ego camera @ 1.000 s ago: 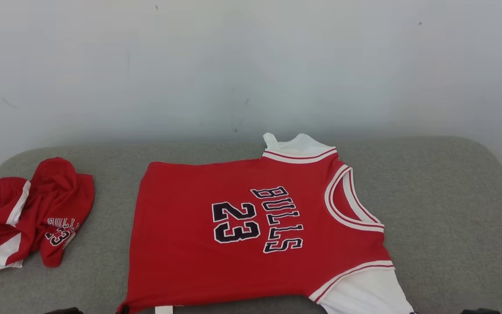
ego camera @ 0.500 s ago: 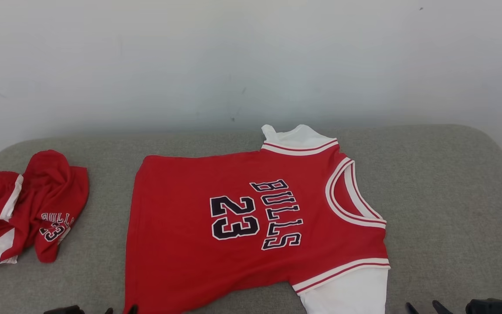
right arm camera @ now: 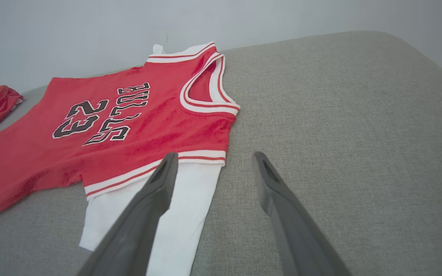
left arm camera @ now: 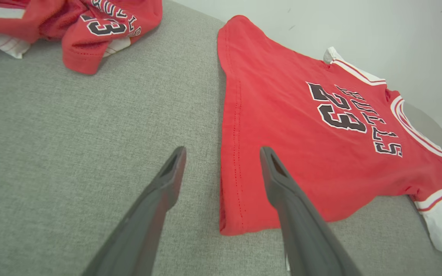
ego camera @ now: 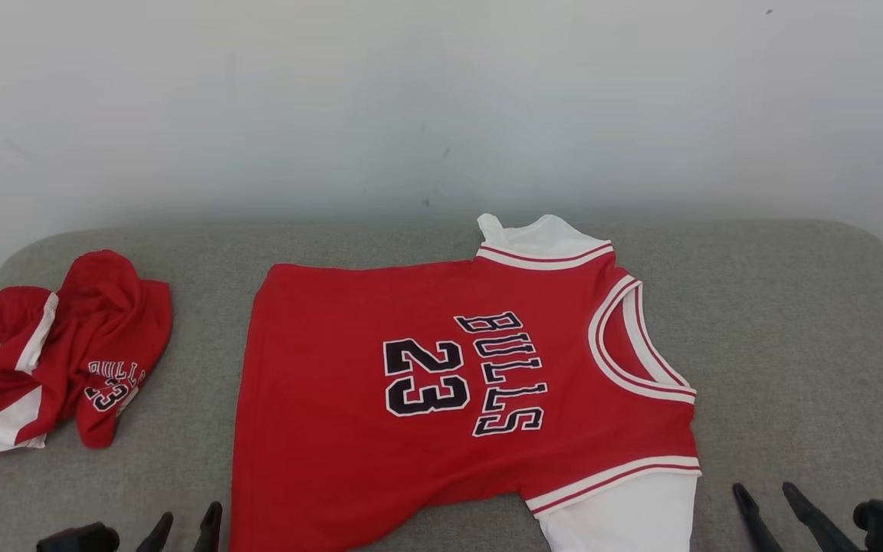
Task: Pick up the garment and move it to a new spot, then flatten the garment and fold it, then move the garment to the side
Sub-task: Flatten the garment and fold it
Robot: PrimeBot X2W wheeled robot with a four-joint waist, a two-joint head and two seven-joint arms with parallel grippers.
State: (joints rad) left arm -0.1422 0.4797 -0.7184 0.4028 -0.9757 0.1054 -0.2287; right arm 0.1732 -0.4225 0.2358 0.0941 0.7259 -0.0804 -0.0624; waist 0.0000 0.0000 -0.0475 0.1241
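A red basketball jersey (ego camera: 319, 383) printed "BULLS 23" lies spread face up near the middle of the grey fabric-covered surface (ego camera: 794, 345); its hem points to the robot's left and its neck opening to the right, so the lettering runs sideways in the head view; it lies mostly flat, though its near edge runs unevenly, slanting back from the hem corner towards the armhole. A near white sleeve (ego camera: 625, 514) sticks out from under the striped armhole trim on the side closest to the robot; a far white sleeve (ego camera: 541, 234) shows at the edge towards the pale wall (ego camera: 411, 100). Well apart, at the left end of the surface, sits a crumpled red-and-white garment (ego camera: 73, 353) with the same print.

The left pincer (ego camera: 188, 525) is low at the near left, just beside the jersey's hem; its jaws stand wide apart and hold nothing; in the left wrist view one finger is over the hem's edge and the other over bare grey fabric. The right pincer (ego camera: 762, 494) is at the near right, beside the near white sleeve; its jaws are likewise spread wide and empty; in the right wrist view one finger crosses the sleeve and the other the bare surface.
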